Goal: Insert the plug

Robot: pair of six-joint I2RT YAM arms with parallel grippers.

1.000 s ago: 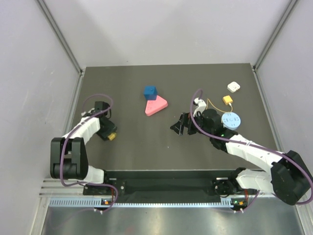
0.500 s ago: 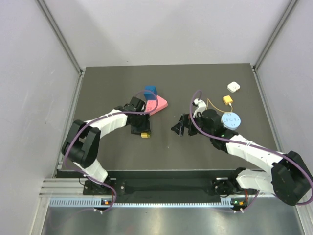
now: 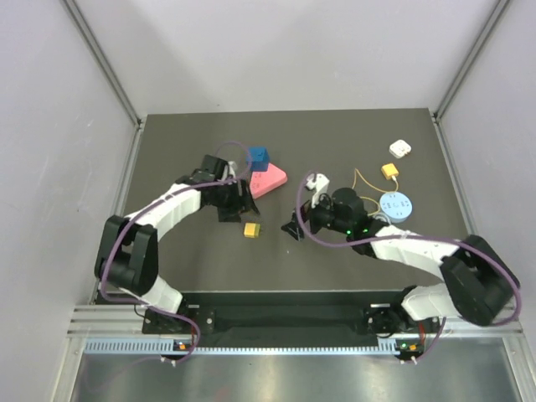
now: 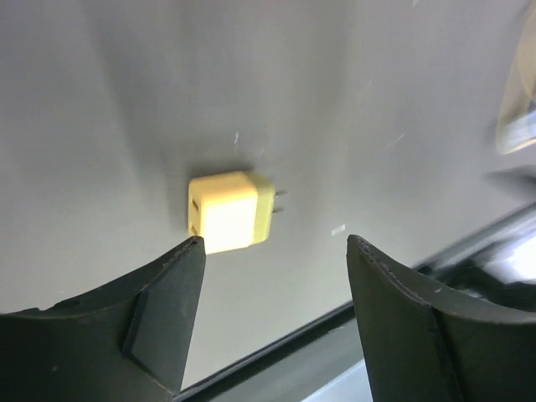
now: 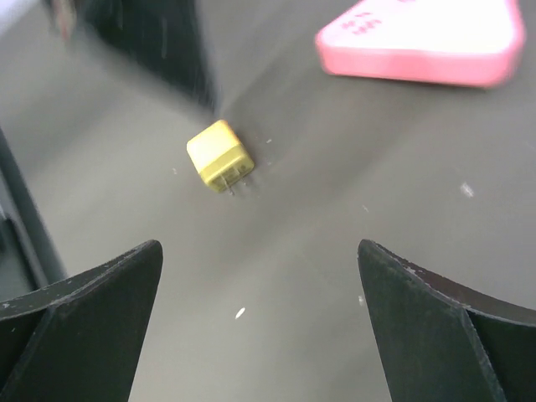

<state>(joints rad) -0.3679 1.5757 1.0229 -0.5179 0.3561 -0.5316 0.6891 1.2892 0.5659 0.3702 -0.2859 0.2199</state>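
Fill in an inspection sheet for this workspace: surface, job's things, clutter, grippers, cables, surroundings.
Surface: dark table, a few light specks.
Job's things: plug on its yellow-orange wire, far right; yellow pronged block loose mid-table.
Clutter: blue cube, pink triangle, white block, light-blue disc.
Grippers: left gripper open, close to the block; right gripper open, facing it.
Cables: purple arm cables.
Surroundings: grey walls, metal rail in front.

clearance | yellow pronged block (image 3: 250, 228) alone on bare table (image 3: 218, 264) — open lane between left gripper (image 3: 239, 209) and right gripper (image 3: 295, 224), both spread wide | far side: pink wedge (image 3: 266, 179), blue cube (image 3: 258, 157) just beside left gripper | right: blue disc (image 3: 396, 206), plug (image 3: 389, 170) past right arm — cluttered
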